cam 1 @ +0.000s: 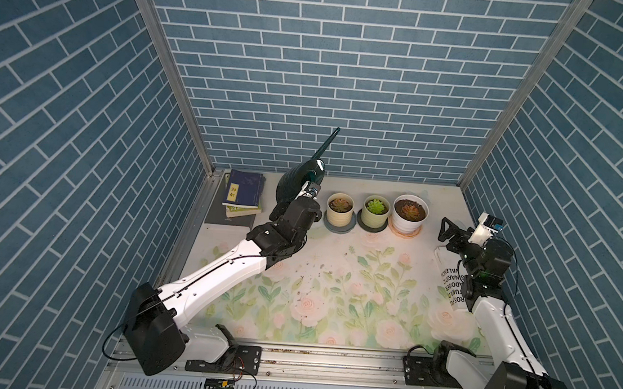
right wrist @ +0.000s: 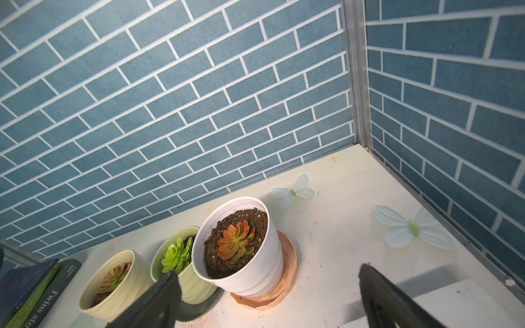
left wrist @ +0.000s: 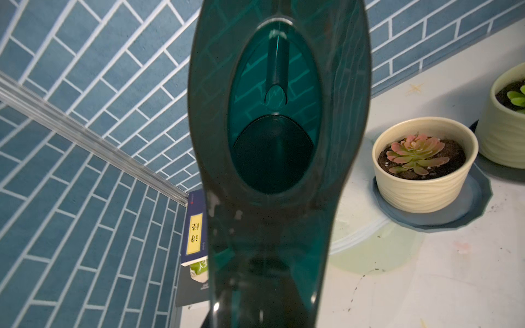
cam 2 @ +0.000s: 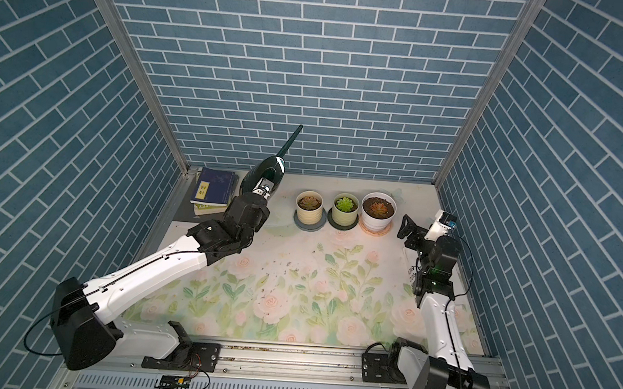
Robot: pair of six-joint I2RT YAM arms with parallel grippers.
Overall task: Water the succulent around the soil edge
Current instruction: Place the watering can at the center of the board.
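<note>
Succulents stand three in a row at the back of the worktop (cam 1: 391, 268): a pink succulent (cam 1: 339, 204) in a cream pot (cam 1: 339, 216), a green succulent (cam 1: 376, 206) in a pale green pot (cam 1: 374, 218), and an orange succulent (cam 1: 410, 210) in a white pot (cam 1: 409, 223), each pot on its own saucer. The three pots stand just beside one another. The left hand (cam 1: 310, 192) pinches the handle of a dark green watering can (cam 1: 296, 181), which hangs between a stack of books (cam 1: 244, 194) and the cream pot, near that pot but apart from it. The can's spout (cam 1: 329, 142) tilts up toward the back wall. The right hand (cam 1: 446, 231) is spread wide and holds nothing; it hovers near the white pot, on the side away from the other pots. Dark specks of soil (cam 1: 308, 274) lie scattered on the middle of the worktop
</note>
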